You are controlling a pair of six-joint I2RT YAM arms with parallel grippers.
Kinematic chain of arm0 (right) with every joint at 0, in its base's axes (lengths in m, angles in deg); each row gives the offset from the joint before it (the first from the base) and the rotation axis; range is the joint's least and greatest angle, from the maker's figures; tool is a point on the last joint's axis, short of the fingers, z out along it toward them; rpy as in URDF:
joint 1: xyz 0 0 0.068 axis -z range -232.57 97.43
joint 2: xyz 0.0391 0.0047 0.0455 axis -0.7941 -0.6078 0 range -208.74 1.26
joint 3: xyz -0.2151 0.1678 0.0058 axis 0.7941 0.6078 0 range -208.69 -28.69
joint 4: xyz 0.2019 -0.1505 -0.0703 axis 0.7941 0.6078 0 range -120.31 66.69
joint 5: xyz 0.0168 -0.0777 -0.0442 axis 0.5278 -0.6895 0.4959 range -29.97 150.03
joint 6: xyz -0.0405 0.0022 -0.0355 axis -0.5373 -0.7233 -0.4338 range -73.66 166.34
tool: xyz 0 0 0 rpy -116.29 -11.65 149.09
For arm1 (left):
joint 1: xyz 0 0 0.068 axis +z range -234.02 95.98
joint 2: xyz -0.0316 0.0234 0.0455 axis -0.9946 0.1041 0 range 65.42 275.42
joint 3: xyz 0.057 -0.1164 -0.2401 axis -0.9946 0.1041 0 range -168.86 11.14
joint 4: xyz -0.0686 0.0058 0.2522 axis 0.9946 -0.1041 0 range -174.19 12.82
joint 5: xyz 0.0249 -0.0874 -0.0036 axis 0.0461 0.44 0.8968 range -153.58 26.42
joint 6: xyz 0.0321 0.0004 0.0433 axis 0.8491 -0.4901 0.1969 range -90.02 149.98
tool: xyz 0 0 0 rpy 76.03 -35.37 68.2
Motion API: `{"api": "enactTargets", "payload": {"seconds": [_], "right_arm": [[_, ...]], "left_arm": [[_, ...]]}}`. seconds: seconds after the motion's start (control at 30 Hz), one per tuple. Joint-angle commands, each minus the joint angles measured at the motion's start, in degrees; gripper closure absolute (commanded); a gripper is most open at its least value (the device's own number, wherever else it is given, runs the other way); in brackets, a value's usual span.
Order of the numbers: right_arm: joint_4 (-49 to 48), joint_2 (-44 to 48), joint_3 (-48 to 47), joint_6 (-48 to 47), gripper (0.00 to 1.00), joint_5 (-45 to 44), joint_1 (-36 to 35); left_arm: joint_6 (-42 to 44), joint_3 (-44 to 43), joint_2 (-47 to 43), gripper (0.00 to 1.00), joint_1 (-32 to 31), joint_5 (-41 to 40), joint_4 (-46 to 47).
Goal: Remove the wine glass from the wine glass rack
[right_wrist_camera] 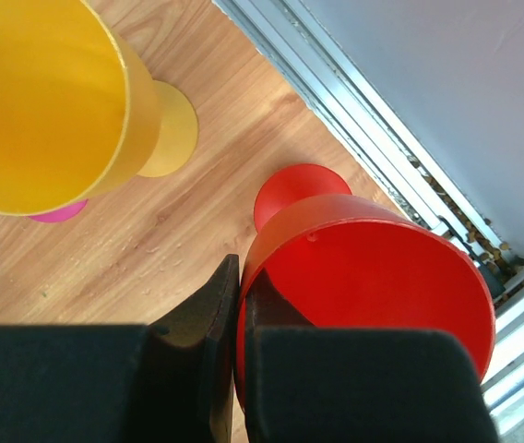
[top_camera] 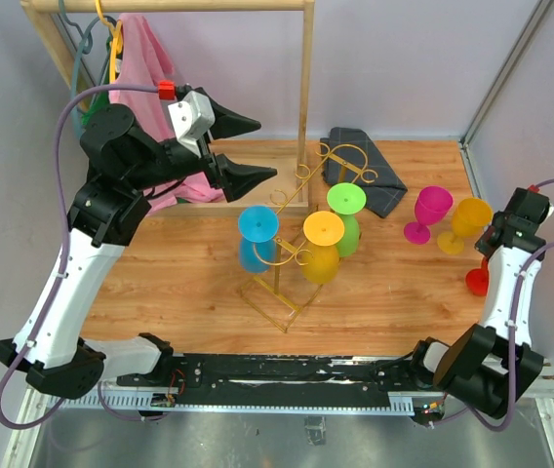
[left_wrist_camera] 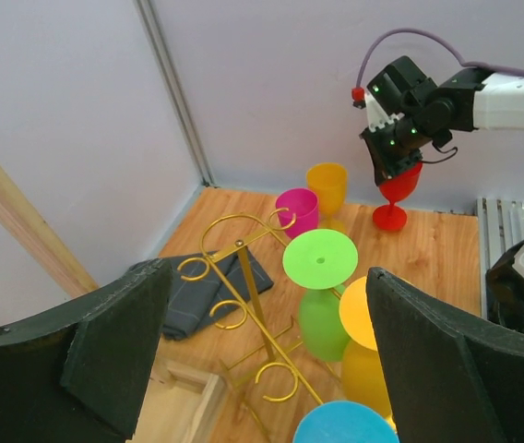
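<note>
The gold wire wine glass rack point(top_camera: 301, 200) stands mid-table; it also shows in the left wrist view point(left_wrist_camera: 244, 268). A blue glass point(top_camera: 257, 239), a yellow glass point(top_camera: 323, 249) and a green glass point(top_camera: 346, 214) hang upside down on its hooks. My left gripper point(top_camera: 248, 146) is open and empty, up high to the left of the rack point(left_wrist_camera: 269, 277). My right gripper point(top_camera: 489, 258) is shut on the rim of a red glass point(right_wrist_camera: 373, 268), one finger inside the bowl and one outside. The red glass is upright at the table's right edge point(left_wrist_camera: 398, 189).
A magenta glass point(top_camera: 428, 213) and an orange-yellow glass point(top_camera: 467, 222) stand upright right of the rack. A dark grey folded cloth point(top_camera: 365, 166) lies behind it. A wooden clothes rack point(top_camera: 306, 88) with a pink cloth point(top_camera: 145, 68) fills the back left. Walls close in at the right.
</note>
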Motion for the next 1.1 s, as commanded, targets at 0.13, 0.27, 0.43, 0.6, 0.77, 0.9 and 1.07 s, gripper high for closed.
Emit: {"api": "enactTargets", "payload": {"seconds": [0.13,0.27,0.43,0.6,0.77,0.9,1.07], "right_arm": [[-3.42,-1.83,1.01,3.84,0.99,-2.18,-5.08],[-3.61,-3.32,0.55,4.88,0.99,-3.72,-7.68],[-3.58,-4.5,1.08,5.75,0.99,-4.08,-8.99],[-3.13,-5.93,1.23,6.58,0.99,-5.12,-10.91],[-2.01,-7.24,-0.24,6.17,0.96,-5.04,-11.54],[-1.29,-7.46,-1.38,5.69,0.79,-4.69,-11.81],[0.27,-5.6,-3.51,5.98,0.63,-4.12,-12.14]], "left_arm": [[0.1,-2.29,0.34,0.09,-0.32,0.65,-0.84],[0.51,-2.25,0.22,0.1,-0.3,1.07,-1.24],[1.47,-2.12,-0.24,0.1,-0.3,1.17,-1.82],[1.23,-1.65,-0.45,0.11,-0.3,1.65,-1.48],[1.71,-1.43,-0.89,0.11,-0.3,1.66,-1.73],[1.78,-0.68,-1.45,0.11,-0.3,1.74,-1.68],[1.51,-0.42,-1.73,0.11,-0.3,1.81,-1.52]]}}
